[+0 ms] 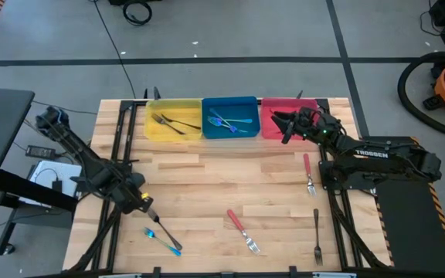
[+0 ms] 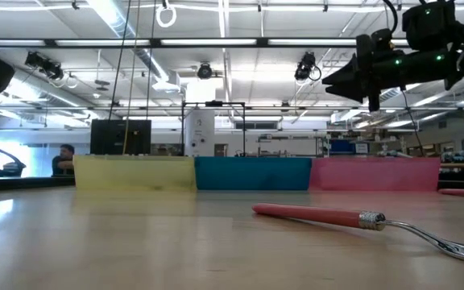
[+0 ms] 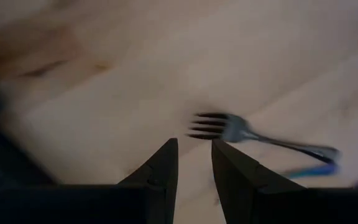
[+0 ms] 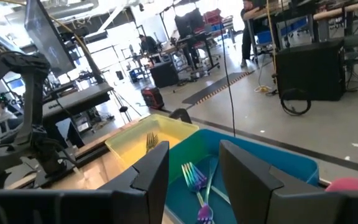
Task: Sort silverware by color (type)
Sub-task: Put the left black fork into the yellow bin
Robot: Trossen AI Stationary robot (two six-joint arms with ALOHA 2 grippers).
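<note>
Hovering low over desk's near-left corner, left hand [image 1: 150, 213] with fingers slightly parted, empty. Dark all-metal fork [image 1: 163, 232] lies just ahead, beside blue-handled fork [image 1: 161, 240], long axis diagonal. Right hand [image 1: 284, 127] parted, empty, above pink plastic bin [image 1: 269, 125].

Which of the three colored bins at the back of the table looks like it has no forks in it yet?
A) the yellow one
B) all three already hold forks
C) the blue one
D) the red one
D: from above, the yellow bin holds dark forks and the blue bin holds blue forks, while the visible part of the red bin shows none, though the right gripper covers part of it.
</note>
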